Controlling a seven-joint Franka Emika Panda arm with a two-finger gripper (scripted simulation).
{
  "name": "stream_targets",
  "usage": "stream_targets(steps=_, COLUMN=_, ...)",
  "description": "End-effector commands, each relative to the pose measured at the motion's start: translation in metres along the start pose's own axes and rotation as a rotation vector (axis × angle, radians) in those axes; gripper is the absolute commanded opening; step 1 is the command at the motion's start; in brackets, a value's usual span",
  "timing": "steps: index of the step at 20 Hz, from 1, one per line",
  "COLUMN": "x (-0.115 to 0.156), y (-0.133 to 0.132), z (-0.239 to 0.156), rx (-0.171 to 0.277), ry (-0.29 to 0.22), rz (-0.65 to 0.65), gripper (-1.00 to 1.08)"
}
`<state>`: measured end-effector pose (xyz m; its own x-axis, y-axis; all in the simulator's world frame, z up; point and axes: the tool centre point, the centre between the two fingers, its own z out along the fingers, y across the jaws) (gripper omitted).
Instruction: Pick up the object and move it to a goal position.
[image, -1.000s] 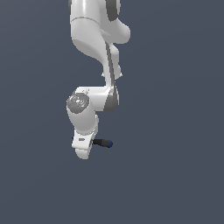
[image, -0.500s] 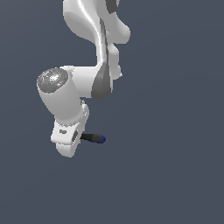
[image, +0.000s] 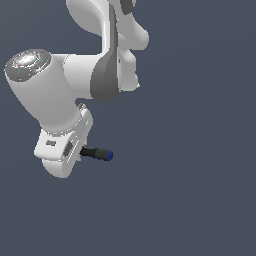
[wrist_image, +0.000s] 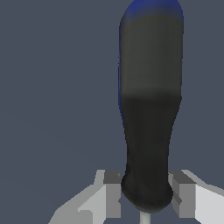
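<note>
We see the arm (image: 60, 95) carrying its gripper (wrist_image: 146, 197), jaws closed on the small screwdriver (image: 97, 153), whose handle sticks out sideways. We should travel smoothly, keeping the squeeze firm so it cannot slip.

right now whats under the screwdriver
Only plain grey background shows below the screwdriver; no surface is visible. Its handle sticks out from the end effector, whose fingers flank its base. The shaft is mostly covered.

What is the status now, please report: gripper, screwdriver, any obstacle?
Gripper shut on screwdriver, fingers at the handle's base. Handle and blue end cap sticking out toward the exterior view's right. No obstacle in view.
</note>
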<state>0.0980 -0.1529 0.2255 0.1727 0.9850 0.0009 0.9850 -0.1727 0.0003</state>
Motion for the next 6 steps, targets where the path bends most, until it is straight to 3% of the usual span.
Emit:
stream_targets(steps=1, x=-0.0019, y=0.0024, z=-0.0072, rx=0.0, ry=0.0, rz=0.0, gripper=-1.0)
stream_targets(steps=6, x=-0.0032, y=0.0041, z=-0.0116, rx=0.0, ry=0.0, rz=0.0, gripper=-1.0)
